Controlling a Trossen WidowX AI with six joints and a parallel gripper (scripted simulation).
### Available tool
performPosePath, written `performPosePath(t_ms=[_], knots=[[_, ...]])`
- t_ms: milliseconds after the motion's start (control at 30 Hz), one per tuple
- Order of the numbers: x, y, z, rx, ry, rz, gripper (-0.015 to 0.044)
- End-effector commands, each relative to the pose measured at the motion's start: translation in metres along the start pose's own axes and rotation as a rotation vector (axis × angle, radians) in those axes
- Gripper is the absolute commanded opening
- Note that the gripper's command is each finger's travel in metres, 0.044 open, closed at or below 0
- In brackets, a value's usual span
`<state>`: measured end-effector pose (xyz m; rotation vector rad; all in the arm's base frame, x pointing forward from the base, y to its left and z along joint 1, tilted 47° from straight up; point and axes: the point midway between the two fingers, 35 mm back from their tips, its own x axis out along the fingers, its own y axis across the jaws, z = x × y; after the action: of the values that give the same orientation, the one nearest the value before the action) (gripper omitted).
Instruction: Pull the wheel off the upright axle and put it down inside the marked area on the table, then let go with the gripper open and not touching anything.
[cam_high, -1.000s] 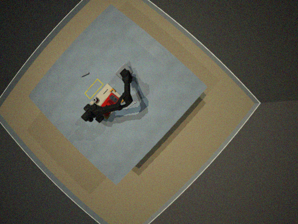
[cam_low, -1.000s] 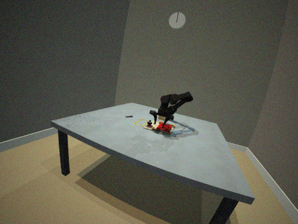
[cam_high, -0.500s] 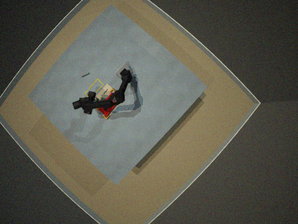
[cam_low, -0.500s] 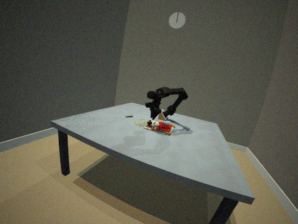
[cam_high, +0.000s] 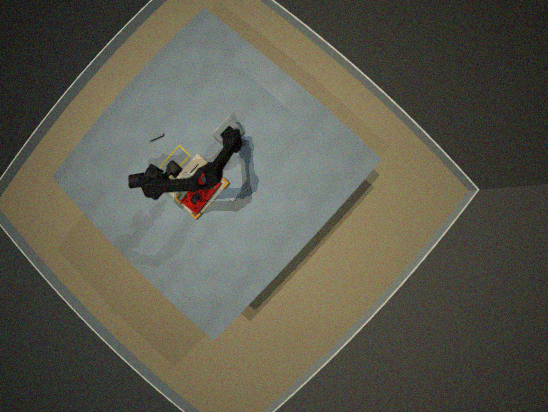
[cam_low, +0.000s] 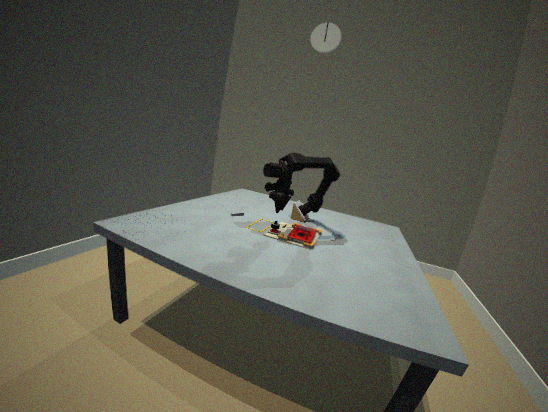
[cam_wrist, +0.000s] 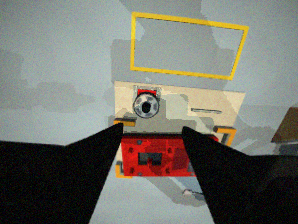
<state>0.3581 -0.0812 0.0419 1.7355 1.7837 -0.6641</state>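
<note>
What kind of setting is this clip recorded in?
Probably a bare test room with a single workstation: plain grey walls with a wall clock, a tan floor, and one blue-grey table carrying the arm, a small fixture board and a yellow marked area.
</note>
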Motion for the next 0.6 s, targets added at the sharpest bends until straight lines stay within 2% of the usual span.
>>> performPosePath(t_ms=[0,233,567], knots=[[-0.003,0.002,0.002,0.017,-0.003,-0.001,0.0300],[0.002,0.009,0.005,0.017,-0.003,0.000,0.0300],[0.043,0.010,0.004,0.017,-0.003,0.000,0.0300]])
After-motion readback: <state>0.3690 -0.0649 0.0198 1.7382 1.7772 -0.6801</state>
